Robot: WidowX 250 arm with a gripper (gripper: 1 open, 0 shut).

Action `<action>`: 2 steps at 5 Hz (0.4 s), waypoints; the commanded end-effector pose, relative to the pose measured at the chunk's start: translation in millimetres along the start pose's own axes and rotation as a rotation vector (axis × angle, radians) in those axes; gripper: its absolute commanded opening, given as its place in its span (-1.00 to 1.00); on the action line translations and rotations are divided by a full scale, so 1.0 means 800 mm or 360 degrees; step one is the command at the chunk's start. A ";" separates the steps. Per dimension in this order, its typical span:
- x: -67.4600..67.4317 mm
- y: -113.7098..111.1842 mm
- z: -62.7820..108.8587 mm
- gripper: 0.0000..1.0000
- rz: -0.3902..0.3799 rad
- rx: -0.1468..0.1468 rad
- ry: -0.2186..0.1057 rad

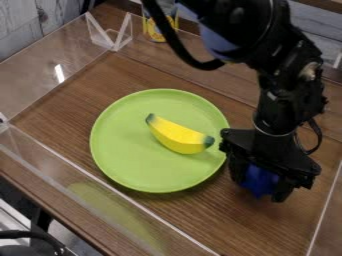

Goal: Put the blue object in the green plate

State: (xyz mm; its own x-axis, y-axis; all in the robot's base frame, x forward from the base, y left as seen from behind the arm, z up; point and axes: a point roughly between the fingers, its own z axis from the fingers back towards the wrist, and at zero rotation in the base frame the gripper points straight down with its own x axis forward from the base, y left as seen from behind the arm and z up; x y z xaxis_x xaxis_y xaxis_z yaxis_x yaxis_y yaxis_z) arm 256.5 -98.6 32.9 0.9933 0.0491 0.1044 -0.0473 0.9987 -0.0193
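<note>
The green plate lies in the middle of the wooden table with a yellow banana on it. Just off its right rim, the blue object sits low at the table surface; only a small blue patch shows between the black fingers. My gripper points straight down over it, its fingers pressed against both sides of the block. The black arm rises from there toward the upper middle of the view and hides most of the block.
Clear plastic walls ring the table on the left, front and right, and the right wall stands close to the gripper. A yellow item and a clear angled stand sit at the back.
</note>
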 end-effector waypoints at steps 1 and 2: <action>0.007 0.007 0.002 -1.00 0.0009 0.0010 -0.0015; 0.008 0.009 0.001 -1.00 -0.0001 0.0012 -0.0015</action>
State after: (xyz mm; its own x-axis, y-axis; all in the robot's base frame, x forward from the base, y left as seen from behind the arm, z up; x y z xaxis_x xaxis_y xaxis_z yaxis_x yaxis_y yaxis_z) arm 258.5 -97.2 32.8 0.9939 0.0315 0.1057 -0.0301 0.9994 -0.0149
